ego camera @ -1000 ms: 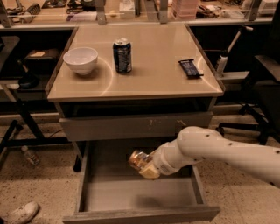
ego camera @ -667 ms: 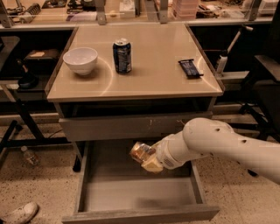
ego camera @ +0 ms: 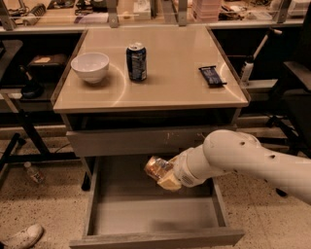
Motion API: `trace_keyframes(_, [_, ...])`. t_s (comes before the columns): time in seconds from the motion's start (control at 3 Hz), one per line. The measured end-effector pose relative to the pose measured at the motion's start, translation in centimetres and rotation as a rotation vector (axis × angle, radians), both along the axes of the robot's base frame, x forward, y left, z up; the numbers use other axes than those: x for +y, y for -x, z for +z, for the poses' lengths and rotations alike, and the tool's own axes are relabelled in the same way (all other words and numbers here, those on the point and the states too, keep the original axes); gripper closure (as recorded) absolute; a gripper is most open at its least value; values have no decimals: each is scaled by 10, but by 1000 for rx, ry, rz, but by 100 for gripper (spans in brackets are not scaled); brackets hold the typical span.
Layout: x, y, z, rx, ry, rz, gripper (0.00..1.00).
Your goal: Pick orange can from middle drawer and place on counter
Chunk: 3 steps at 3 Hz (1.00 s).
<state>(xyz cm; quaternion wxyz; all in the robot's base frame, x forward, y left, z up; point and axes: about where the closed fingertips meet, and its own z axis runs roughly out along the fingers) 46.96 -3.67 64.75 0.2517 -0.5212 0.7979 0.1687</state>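
The orange can (ego camera: 155,167), shiny orange-gold and crinkled, is held in my gripper (ego camera: 163,174), which is shut on it. The can hangs in the air above the open middle drawer (ego camera: 155,216), just below the closed drawer front with pale scratch marks (ego camera: 141,140). My white arm (ego camera: 243,158) reaches in from the right. The drawer floor under the can is bare. The beige counter (ego camera: 170,73) lies above and behind the can.
On the counter stand a white bowl (ego camera: 90,66), a dark blue can (ego camera: 136,61) and a dark snack bar (ego camera: 212,76). A cluttered bench (ego camera: 146,9) runs behind. A plastic bottle (ego camera: 34,172) and a shoe (ego camera: 22,237) lie on the floor at left.
My gripper has lifted the orange can up out of the drawer, and it has shifted slightly to the right toward the drawer front above.
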Motion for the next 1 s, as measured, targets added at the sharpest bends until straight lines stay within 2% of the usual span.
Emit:
trace_keyframes(0.33, [-6, -2, 40, -61, 22, -30, 100])
trace_keyframes(1.0, [-28, -29, 149, -211, 95, -97, 100])
